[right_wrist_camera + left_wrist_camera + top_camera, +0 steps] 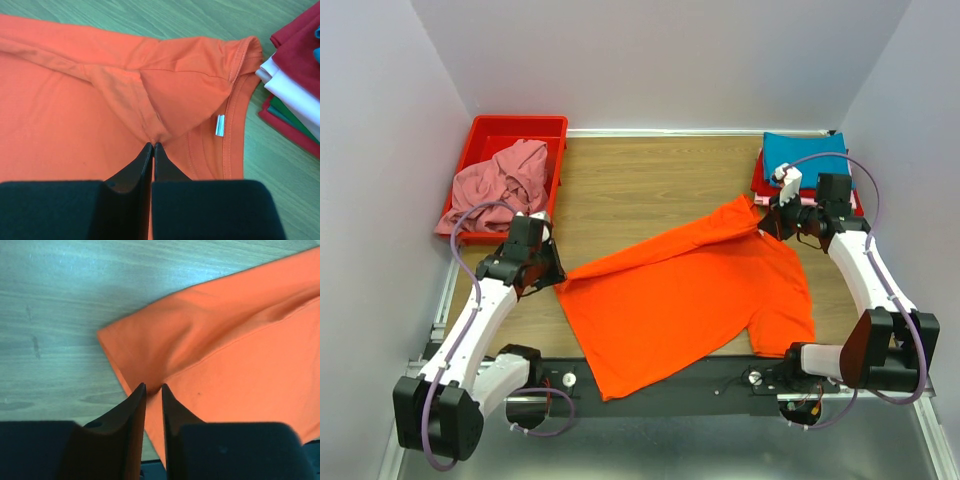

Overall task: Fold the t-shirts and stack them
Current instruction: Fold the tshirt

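A bright orange t-shirt lies spread on the wooden table, its far edge folded partly over toward the front. My left gripper is at the shirt's left corner, its jaws slightly open at the orange cloth in the left wrist view. My right gripper is at the collar end, shut on a raised fold of the same shirt in the right wrist view. The collar and a white label lie just right of the pinch.
A red bin at the back left holds a dusty pink shirt. A stack of folded shirts at the back right has a teal one on top and red below; the stack lies close to my right gripper.
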Robot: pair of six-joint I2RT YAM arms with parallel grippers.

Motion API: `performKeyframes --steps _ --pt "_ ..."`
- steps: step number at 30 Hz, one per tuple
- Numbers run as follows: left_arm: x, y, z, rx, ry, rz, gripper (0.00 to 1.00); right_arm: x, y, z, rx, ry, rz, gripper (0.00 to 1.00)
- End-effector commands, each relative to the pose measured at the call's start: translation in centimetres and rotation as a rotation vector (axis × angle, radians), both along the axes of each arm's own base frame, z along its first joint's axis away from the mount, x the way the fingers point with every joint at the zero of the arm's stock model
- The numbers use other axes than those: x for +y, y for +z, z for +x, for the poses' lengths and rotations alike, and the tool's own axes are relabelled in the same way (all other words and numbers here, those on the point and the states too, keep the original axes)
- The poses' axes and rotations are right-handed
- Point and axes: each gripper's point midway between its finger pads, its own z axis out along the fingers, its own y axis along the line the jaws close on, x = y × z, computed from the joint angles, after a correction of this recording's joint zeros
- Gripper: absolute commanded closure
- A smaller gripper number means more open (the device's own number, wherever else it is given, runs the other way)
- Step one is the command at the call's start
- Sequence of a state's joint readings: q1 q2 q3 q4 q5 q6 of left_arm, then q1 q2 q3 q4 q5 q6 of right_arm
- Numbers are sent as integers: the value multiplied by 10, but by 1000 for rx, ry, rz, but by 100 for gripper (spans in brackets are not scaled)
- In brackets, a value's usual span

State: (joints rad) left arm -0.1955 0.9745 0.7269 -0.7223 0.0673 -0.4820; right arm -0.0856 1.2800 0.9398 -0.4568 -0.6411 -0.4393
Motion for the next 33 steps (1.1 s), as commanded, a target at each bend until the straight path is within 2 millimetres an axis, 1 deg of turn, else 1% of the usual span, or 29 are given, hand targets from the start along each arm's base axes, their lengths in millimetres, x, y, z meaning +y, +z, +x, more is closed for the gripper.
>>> performKeyframes --steps 1,2,4,6,11,14,15,16,18,19,20,21,22,25,26,27,28,29,31,32,33 --pt "-1 30 -8 -55 0 -35 55 -6 -2 1 -14 -14 -26 91" --pt "0 41 -7 -102 7 -36 50 -7 -3 1 -11 -17 -27 91" --pt "3 53 -6 -146 20 -31 44 -8 -5 2 -4 -21 -33 90" --pt "5 57 -5 -165 23 -26 44 -9 -10 3 10 -28 -38 91" --pt "1 55 3 -183 18 -39 44 -12 -13 3 17 -38 -53 91" --pt "-4 66 12 -234 5 -63 44 -13 -18 0 24 -36 -60 90" --pt "-6 73 16 -257 -2 -74 44 -14 -19 -1 24 -35 -63 90" --pt "-9 87 23 -310 -18 -91 44 -13 -22 -3 27 -30 -66 90" --pt "-11 106 30 -375 -25 -98 44 -15 -26 -7 24 -21 -87 89" --pt "-12 124 38 -440 -36 -101 44 -17 -30 -11 33 -20 -98 89" --pt "-13 133 41 -470 -48 -103 44 -18 -34 -14 38 -15 -111 88" --pt "-14 140 43 -494 -56 -105 44 -21 -42 -21 58 -7 -143 87" --pt "-16 154 48 -539 -69 -109 44 -24 -45 -25 64 -7 -164 86" --pt "-19 163 56 -573 -101 -99 44 -39 -57 -39 88 -23 -260 68" --pt "-20 168 61 -601 -115 -92 44 -43 -60 -46 86 -29 -284 54" --pt "-20 170 63 -614 -117 -87 44 -50 -62 -49 88 -43 -328 50" --pt "-19 178 67 -651 -113 -79 43 -53 -59 -51 73 -47 -346 48" --pt "-17 182 69 -675 -113 -66 43 -55 -57 -51 67 -52 -354 48" --pt "-15 191 72 -731 -116 -53 41 -48 -50 -45 53 -31 -323 48" --pt "-15 200 73 -787 -120 -52 36 -42 -44 -40 46 -17 -288 48" --pt "-15 203 74 -816 -131 -39 33 -24 -39 -30 73 30 -186 48"
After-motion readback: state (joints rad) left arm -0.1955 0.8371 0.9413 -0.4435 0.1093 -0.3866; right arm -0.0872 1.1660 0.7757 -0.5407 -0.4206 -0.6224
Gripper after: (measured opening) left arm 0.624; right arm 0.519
